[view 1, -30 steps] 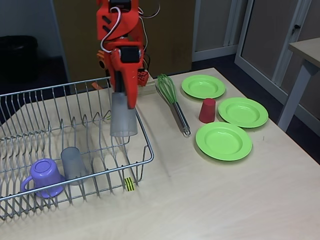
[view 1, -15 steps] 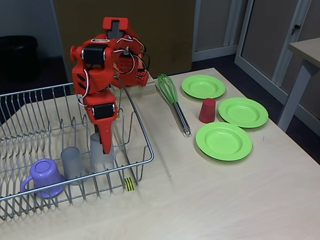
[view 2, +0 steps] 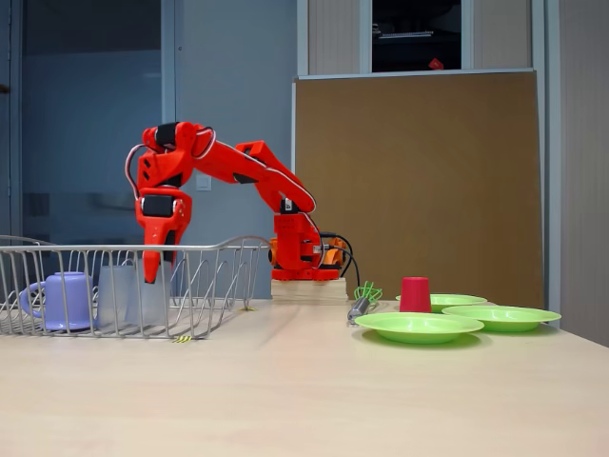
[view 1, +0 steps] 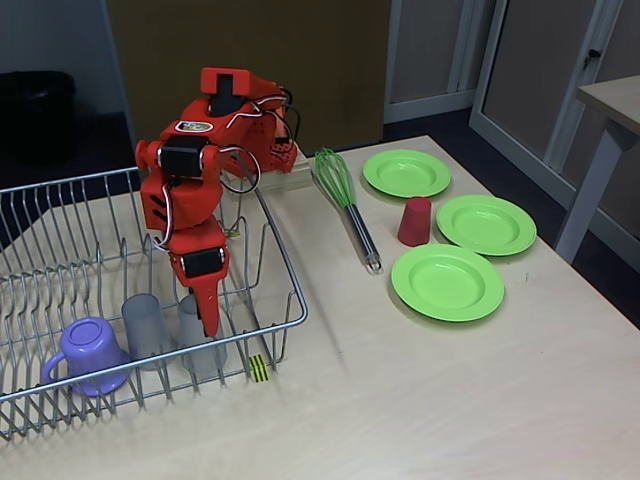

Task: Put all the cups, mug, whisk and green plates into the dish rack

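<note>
Claw is pointing straight down inside the dish rack, lower left of the frame, wrapped around the second grey tumbler. Can't honestly tell if I've let go or if it's clamped; the fingers overlap the translucent plastic in both fixed views. The tumbler stands upside down on the rack floor just beside the other grey tumbler, with the purple mug on its far left.

What matters next is the red cup: it sits well to the right of the claw, out on the table between the three green plates, near the handle end of the whisk. The whisk's long axis runs top to bottom, tilted slightly. So I'd say let go, lift straight up, then swing right.
</note>
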`<state>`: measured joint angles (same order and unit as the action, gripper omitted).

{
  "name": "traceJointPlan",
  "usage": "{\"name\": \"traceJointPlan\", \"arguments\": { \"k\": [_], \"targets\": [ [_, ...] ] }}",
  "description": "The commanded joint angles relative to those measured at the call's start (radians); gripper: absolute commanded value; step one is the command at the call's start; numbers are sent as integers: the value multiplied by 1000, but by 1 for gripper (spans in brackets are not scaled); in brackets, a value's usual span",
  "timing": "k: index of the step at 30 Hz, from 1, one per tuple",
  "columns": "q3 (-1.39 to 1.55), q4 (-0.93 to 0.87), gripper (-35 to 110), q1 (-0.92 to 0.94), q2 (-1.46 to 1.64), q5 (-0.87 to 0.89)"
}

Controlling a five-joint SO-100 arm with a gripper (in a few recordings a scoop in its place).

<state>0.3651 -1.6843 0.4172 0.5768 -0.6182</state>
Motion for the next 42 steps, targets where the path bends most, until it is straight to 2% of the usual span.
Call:
{"name": "traceJointPlan", "arguments": {
  "k": [1, 6, 14, 23, 31, 35, 38, 42],
  "targets": [
    [-55, -9, 4, 12, 2, -25],
    [-75, -9, 6, 14, -8, -38],
    [-83, -69, 34, 26, -2, -51],
    [-98, -83, 37, 31, 49, -71],
    [-52, -132, 37, 37, 268, -126],
    [141, -150, 35, 0, 463, -112],
    [374, -150, 34, -94, 655, -46],
    [650, -150, 33, -314, 853, 213]
  ]
}}
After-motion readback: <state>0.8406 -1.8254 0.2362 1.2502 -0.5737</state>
